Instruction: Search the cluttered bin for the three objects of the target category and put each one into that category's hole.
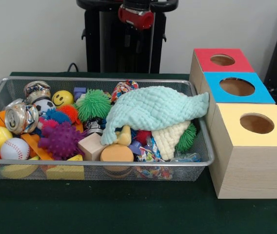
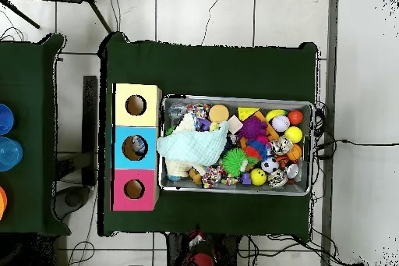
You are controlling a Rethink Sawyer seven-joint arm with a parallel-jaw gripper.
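The bin [image 1: 197,161] of mixed toys sits on the green table [image 1: 128,209], a pale green cloth [image 1: 153,109] draped over its end nearest the three boxes [image 1: 248,131] with red, blue and yellow tops. The arm [image 1: 136,14] is drawn back; whether its jaws are open cannot be told

Slanting front, straight-down overhead; shared bin [image 1: 99,168].

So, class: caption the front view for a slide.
Wire bin of toys under a mint cloth, beside three holed boxes.
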